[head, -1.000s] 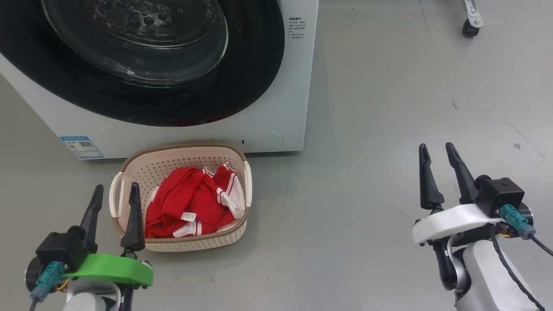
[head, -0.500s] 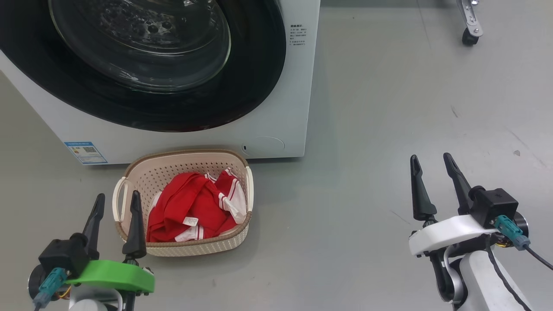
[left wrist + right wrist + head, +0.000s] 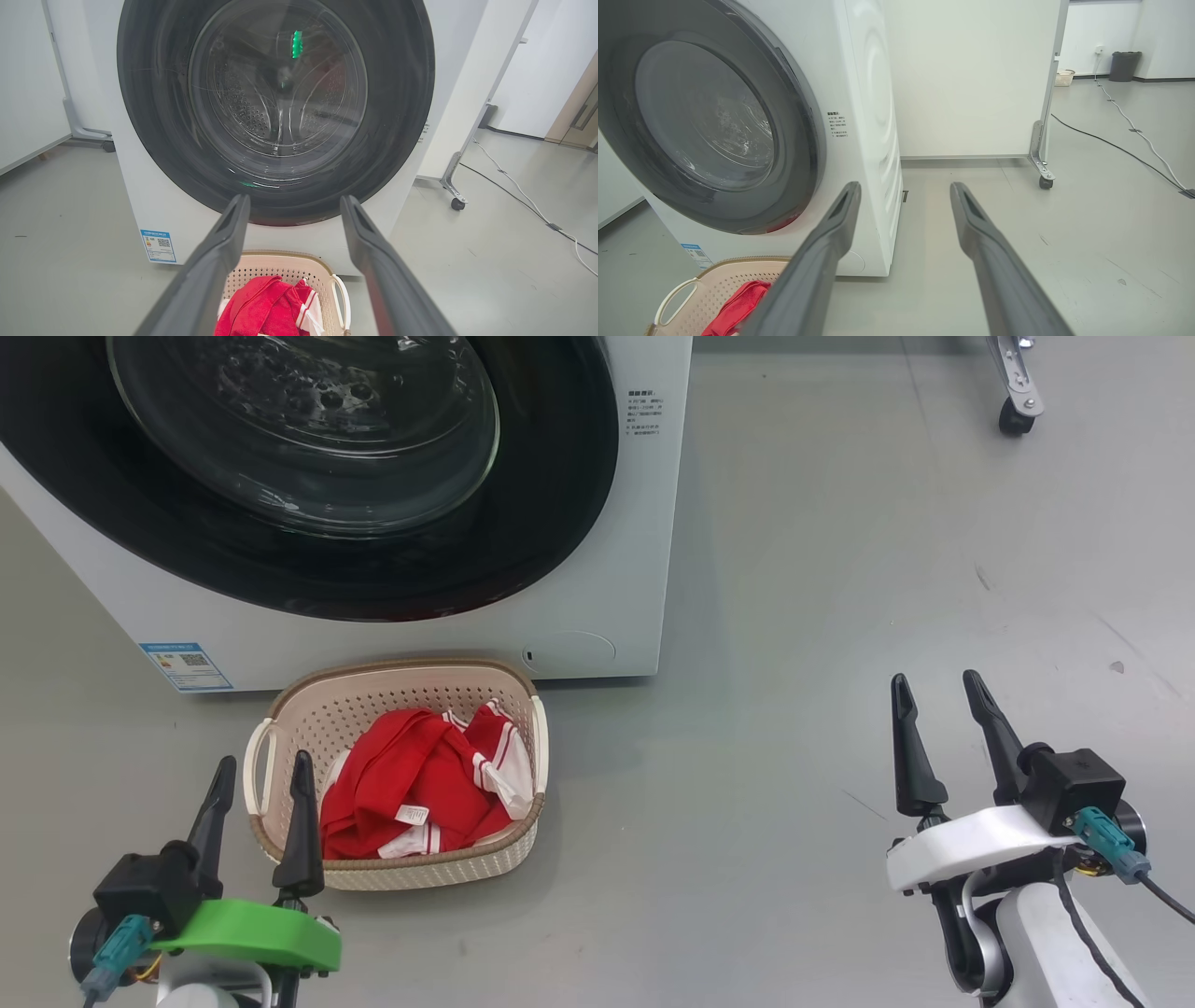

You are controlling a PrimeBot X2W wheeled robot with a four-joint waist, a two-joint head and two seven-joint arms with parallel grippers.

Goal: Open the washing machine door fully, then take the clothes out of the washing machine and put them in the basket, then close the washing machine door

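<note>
— Since a second ago the head camera has tipped, so everything sits lower in its view. Against that, the left gripper (image 3: 264, 758) and right gripper (image 3: 934, 676) have barely shifted. What's in the basket?

— The basket (image 3: 401, 665) lies just ahead of the left gripper's fingertips, a little toward its right finger. That finger overlaps the basket's edge in the head view, and I cannot tell if they touch. The clothes (image 3: 411, 775) are heaped inside, red with white stripes and a small white label on top.

— And the grippers' hold?

— Both have their fingers spread well apart with nothing between them. The right one hangs over bare floor (image 3: 794, 616), and the basket is well off to its left.

— The machine?

— The washing machine (image 3: 597, 579) stands beyond the basket, straight ahead of the left gripper. The washing machine door (image 3: 523, 551) lies flat against its front.

— Anything hard to see?

— The door's top is cut off in the head view. In the left wrist view a finger covers the basket's left side, and the frame cuts off its near part. Through the glass the drum (image 3: 275, 116) shows, but reflections blur its bottom. The blue label (image 3: 187, 665) is too small to read.
</note>
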